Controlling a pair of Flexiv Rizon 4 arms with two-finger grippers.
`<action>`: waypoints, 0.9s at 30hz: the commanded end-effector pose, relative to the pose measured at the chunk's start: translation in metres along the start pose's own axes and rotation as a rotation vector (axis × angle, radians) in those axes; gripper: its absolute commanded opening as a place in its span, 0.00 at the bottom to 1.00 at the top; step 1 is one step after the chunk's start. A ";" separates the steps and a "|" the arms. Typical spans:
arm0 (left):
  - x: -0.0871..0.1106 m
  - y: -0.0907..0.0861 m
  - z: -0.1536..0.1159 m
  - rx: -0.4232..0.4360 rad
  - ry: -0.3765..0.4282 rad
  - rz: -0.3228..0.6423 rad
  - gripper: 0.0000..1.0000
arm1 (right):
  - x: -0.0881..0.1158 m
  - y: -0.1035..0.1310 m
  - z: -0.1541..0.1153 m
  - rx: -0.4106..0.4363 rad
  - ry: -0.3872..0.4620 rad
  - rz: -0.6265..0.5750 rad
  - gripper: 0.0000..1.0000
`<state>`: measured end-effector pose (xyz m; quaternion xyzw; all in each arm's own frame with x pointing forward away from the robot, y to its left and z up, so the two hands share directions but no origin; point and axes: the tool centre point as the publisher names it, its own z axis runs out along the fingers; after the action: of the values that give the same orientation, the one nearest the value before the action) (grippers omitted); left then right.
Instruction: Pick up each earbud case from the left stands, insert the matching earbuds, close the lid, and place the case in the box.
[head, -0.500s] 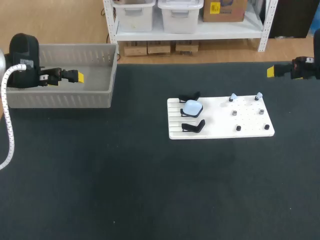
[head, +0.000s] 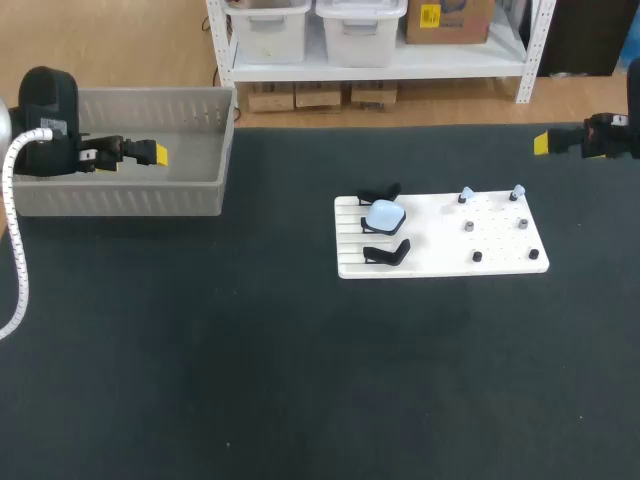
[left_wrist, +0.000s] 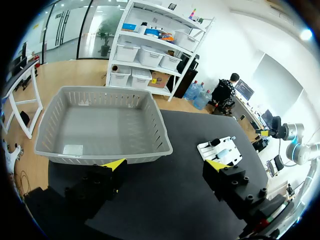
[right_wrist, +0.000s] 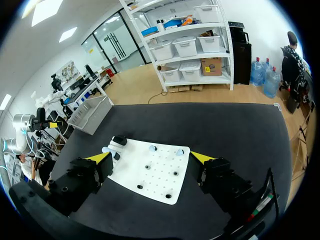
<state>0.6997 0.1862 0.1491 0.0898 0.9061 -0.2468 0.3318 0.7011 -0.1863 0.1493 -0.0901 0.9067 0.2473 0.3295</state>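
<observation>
Box (head: 125, 105): one, grey, with slatted walls and an open top, at the far left corner of the tabletop (head: 250, 380). A small pale flat patch (left_wrist: 73, 149) lies on its floor near one corner.
Board (head: 440, 262): one, white and flat, right of the tabletop's middle and well apart from the box. Its left end is grooved.
Earbud case (head: 384, 213): one, pale blue and rounded like a pebble. It sits on the board's grooved left end, on the middle black stand.
Stands (head: 378, 192): three black ones show, one toward the board's far edge, one in the middle and one (head: 386, 252) toward its near edge. The middle one carries the case and shows from under it.
Earbuds (head: 466, 192): two, pale blue, each on top of a peg along the board's far edge, apart from each other.
Pegs (head: 468, 225): six, in three rows of two on the board's right part. The four nearer ones are small and dark.
Left gripper (left_wrist: 165, 164): fingers spread wide, grasping nothing, raised at the tabletop's far left corner with the box just ahead.
Right gripper (right_wrist: 150, 157): fingers spread wide, grasping nothing, raised at the tabletop's far right edge, facing the board.
</observation>
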 end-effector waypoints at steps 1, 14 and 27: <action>-0.002 -0.003 0.000 0.013 0.005 0.012 1.00 | 0.000 0.000 0.000 0.001 0.000 0.000 1.00; -0.017 -0.021 -0.002 0.560 -0.160 0.404 1.00 | 0.000 0.000 0.000 0.001 0.000 0.000 1.00; -0.022 -0.061 0.023 0.764 -0.045 0.734 1.00 | 0.000 0.000 0.000 0.001 0.000 0.000 1.00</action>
<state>0.7020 0.1268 0.1781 0.3783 0.7692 -0.3393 0.3873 0.7012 -0.1862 0.1493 -0.0901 0.9067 0.2473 0.3295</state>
